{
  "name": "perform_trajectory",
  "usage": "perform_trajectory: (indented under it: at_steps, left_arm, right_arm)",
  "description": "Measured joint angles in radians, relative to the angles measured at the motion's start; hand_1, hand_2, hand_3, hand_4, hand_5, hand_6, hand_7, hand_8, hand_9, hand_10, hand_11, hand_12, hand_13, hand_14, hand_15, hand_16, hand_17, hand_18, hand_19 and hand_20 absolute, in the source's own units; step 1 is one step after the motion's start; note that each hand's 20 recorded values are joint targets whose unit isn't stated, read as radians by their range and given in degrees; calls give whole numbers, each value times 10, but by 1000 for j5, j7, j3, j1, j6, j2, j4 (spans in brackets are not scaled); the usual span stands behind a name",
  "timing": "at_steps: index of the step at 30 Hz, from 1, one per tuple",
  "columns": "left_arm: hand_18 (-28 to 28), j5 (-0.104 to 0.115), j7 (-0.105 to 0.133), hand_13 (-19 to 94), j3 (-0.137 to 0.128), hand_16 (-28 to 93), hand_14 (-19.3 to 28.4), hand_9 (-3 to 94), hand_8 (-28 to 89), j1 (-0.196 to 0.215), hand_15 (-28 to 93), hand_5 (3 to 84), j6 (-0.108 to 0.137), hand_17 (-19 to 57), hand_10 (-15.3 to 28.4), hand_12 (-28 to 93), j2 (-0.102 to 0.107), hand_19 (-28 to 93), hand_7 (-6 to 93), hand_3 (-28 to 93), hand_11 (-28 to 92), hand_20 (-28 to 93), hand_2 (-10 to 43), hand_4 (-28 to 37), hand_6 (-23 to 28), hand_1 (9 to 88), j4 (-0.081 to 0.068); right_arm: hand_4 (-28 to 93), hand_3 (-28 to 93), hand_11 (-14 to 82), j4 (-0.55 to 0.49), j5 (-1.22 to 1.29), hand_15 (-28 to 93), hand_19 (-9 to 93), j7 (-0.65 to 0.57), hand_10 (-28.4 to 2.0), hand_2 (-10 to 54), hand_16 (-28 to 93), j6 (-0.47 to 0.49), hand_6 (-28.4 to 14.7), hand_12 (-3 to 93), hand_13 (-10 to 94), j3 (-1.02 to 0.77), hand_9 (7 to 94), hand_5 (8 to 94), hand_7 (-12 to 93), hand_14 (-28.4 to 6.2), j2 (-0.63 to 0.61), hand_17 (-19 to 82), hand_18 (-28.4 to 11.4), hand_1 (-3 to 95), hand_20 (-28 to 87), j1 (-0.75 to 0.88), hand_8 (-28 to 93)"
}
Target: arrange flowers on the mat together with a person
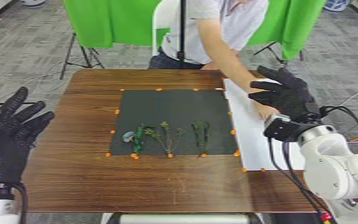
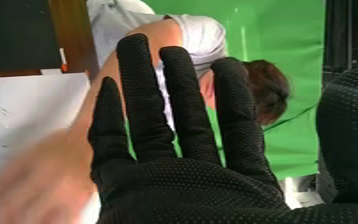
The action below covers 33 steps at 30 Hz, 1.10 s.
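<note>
One open left hand [image 1: 1, 142] sits clear of the mat [image 1: 158, 109], presumably preserving access; flower stems [image 1: 139, 139] lie spaced along the mat's near half, likely for display; the open right hand [image 1: 286, 96] hovers above white paper [image 1: 255, 145] near the person's hand [image 2: 47, 177], perhaps ready to receive another.

The head view looks forward and steeply down from above the desk [image 1: 69, 185], taking in all of it from the middle distance, with the floor [image 1: 33, 45] beyond. The right wrist view sits close behind the right hand [image 1: 286, 92], facing the person [image 1: 238, 30]. Both share the dark mat [image 1: 158, 110], at upper left in the wrist view, and the green cloth [image 1: 113, 22].
</note>
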<state>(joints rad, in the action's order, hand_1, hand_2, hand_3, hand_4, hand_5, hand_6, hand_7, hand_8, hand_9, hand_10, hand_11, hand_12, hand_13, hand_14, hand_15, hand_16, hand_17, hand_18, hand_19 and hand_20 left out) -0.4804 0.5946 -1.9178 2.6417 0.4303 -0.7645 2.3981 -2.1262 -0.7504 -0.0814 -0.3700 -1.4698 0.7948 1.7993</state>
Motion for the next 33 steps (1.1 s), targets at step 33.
perform_trajectory:
  at_steps: [33]
  left_arm:
    - [195,-66,-77,219,-1,-46,218,313,-89,-29,482,319,-18,-92,156,134,-60,414,113,744,203,203,73,-270,42,209,8]
  right_arm:
    - [-268,725,140,0,-2,480,522,-10,-157,8,107,2,17,146,436,-10,546,504,127,-190,14,29,-211,201,191,14,-116]
